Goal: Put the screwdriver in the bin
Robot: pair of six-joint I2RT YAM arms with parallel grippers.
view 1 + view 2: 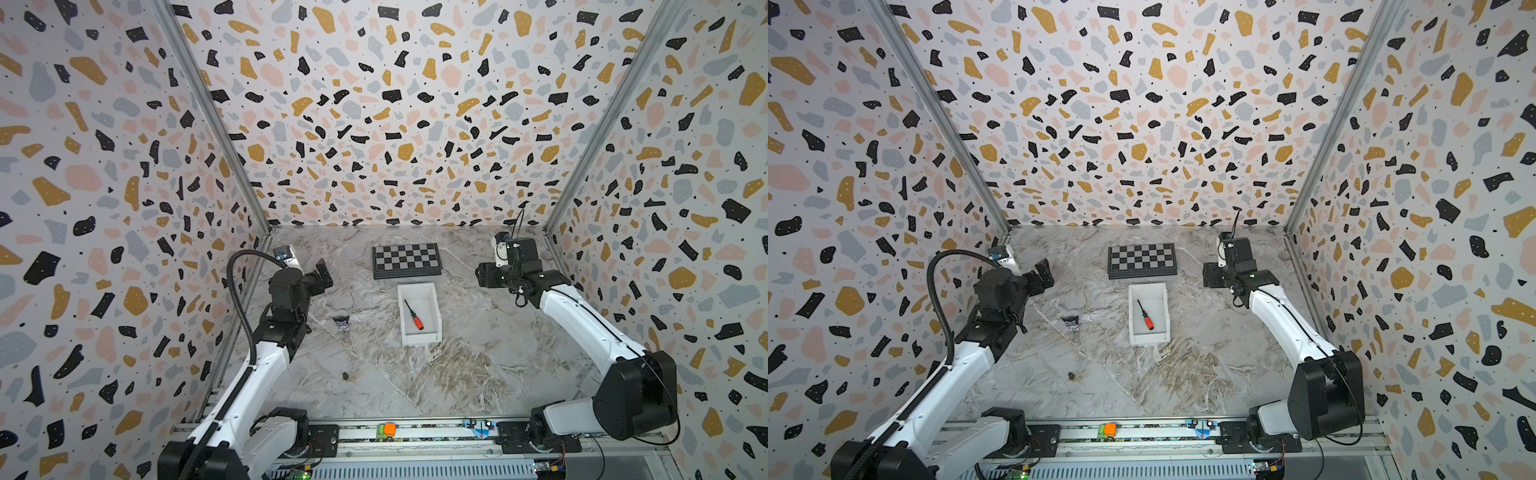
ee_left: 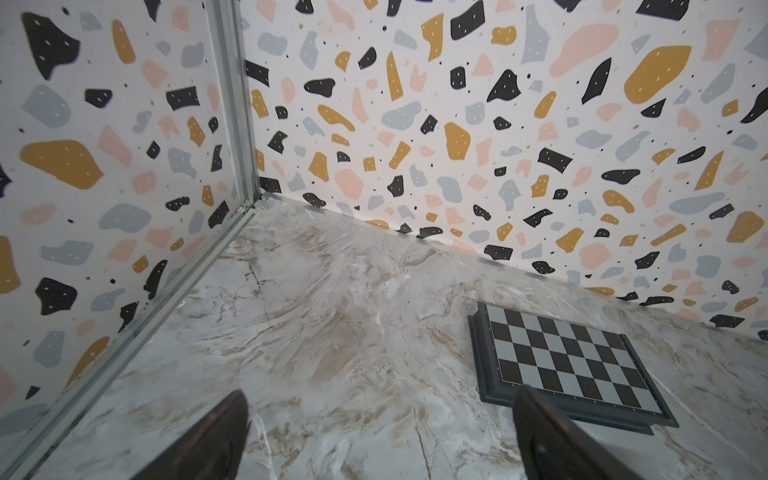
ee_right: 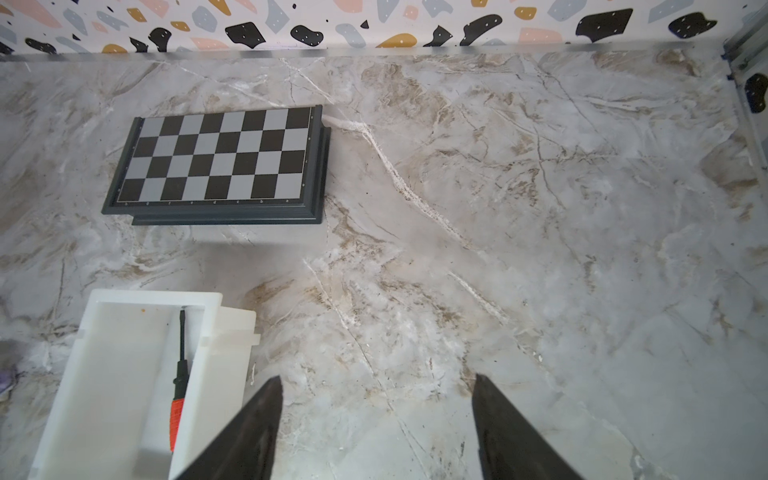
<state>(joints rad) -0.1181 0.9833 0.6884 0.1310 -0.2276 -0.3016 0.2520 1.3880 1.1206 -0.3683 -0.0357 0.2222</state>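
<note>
screwdriver (image 1: 414,316) lies inside bin (image 1: 420,338) | chessboard (image 1: 406,259) just behind; dark crumpled scrap (image 1: 341,322) nearby | left fingers (image 2: 216,432) spread, right fingers (image 3: 257,424) spread, empty

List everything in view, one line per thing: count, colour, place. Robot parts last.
screwdriver: one, red-orange handle and black shaft, lying inside the bin
bin: one, white, mid-table, in front of the chessboard
chessboard: one, black and grey, flat near the back wall
crumpled scrap: one, dark, on the table, on the left arm's side of the bin
small lump: one, dark brown, on the table nearer the front rail
table: one, grey-brown marble pattern, under everything
walls: three, white with coloured blotches, around the table
left tool: one, black, open and empty, over bare table near the back left corner
right tool: one, black, open and empty, over bare table beside the bin
</note>
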